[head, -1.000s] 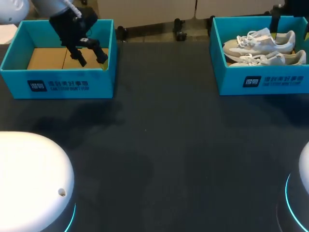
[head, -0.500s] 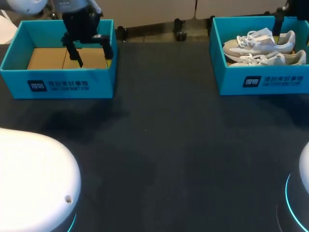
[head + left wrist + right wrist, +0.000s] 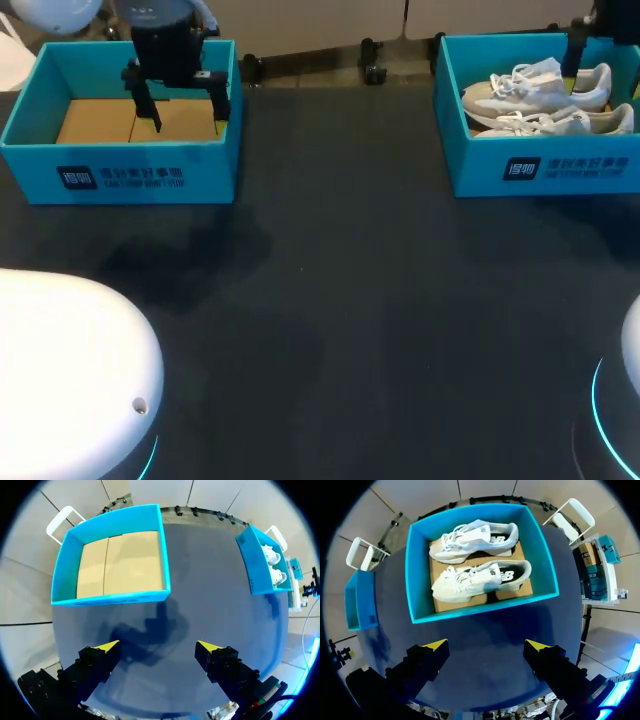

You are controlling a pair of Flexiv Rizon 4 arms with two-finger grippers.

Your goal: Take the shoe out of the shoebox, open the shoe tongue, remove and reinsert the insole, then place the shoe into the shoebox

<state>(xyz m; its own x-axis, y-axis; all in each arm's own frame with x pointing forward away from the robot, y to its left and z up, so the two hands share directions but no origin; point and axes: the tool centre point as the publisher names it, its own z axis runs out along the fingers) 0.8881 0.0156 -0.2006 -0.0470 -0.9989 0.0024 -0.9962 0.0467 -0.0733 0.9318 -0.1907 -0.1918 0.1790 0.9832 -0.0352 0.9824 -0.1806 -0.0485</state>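
White shoes [image 3: 480, 577] lie side by side in the teal box [image 3: 485, 610], ahead of our right gripper [image 3: 486, 645], whose jaws stand wide apart and hold nothing. Our left gripper [image 3: 157, 645], likewise spread wide and bare, has a second box [image 3: 112, 598] ahead of it, floored with cardboard.

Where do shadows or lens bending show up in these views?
Left wrist view: the left gripper casts a dark arm-shaped shadow on the table short of the empty shoebox, whose walls bow. Right wrist view: the shoe-filled shoebox bows too. Head view: edges run straight, with only a faint shadow on the table before the empty shoebox.
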